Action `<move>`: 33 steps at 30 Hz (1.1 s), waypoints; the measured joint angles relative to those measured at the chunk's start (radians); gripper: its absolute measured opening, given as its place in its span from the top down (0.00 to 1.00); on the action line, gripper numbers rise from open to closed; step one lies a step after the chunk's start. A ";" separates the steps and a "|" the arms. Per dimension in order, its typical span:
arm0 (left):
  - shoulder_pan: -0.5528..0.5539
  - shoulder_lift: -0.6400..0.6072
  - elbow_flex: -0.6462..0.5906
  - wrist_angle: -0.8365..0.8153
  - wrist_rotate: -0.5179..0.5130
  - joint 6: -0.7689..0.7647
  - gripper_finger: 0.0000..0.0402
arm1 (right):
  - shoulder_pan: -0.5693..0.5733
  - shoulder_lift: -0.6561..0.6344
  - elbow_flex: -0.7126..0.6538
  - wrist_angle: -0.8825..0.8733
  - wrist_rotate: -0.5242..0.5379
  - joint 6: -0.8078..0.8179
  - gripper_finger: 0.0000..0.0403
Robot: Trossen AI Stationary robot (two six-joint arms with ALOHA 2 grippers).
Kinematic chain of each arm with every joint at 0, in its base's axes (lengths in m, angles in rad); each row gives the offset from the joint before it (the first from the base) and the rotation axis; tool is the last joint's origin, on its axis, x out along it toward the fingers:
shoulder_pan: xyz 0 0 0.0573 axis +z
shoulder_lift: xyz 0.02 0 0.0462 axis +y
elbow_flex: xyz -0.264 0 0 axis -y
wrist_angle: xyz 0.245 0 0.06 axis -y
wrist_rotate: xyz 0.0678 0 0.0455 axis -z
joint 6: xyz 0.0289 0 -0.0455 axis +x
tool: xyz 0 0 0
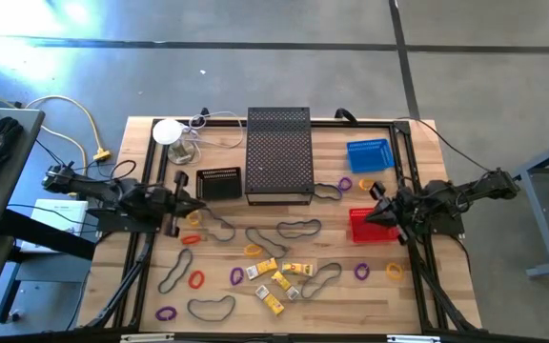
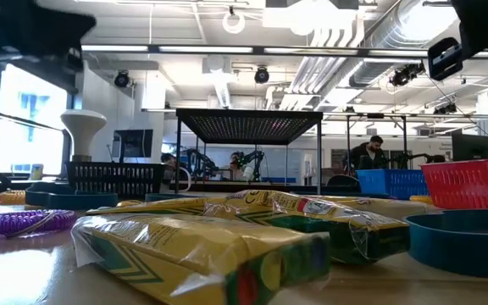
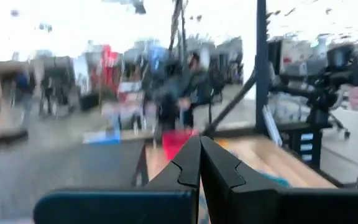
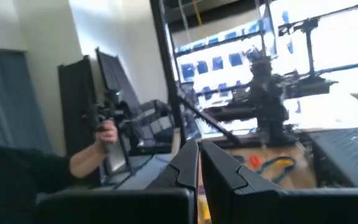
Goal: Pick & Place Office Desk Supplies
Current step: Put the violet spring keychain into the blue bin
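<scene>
High view: thin dark rubber-band loops (image 1: 297, 228), wooden table (image 1: 446, 267).

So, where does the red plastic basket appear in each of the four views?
High view: the red plastic basket sits on the table's right side, just under the right gripper.
Low view: at the right edge, beside the blue plastic basket.
Left wrist view: a red blur just above the fingertips.
Right wrist view: not in it.
Shared landmark: the blue basket, next to the red one.
</scene>
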 joint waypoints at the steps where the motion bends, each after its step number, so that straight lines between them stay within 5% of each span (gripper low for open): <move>1: 0.000 0.001 0.000 0.034 0.019 0.021 1.00 | 0.000 0.008 0.006 -0.011 0.012 -0.012 0.98; 9: -0.003 0.056 0.008 0.101 0.004 0.121 1.00 | 0.000 0.132 0.100 -0.012 0.055 -0.034 0.99; 18: -0.017 0.321 0.139 0.083 -0.021 -0.095 1.00 | 0.052 0.447 0.338 -0.139 0.099 -0.034 0.99; 27: -0.214 0.670 0.324 0.056 -0.062 -0.108 1.00 | 0.243 0.855 0.777 -0.489 0.185 -0.041 0.99; 33: -0.379 0.822 0.400 0.056 -0.265 -0.138 1.00 | 0.389 1.110 1.049 -0.870 0.244 0.306 0.99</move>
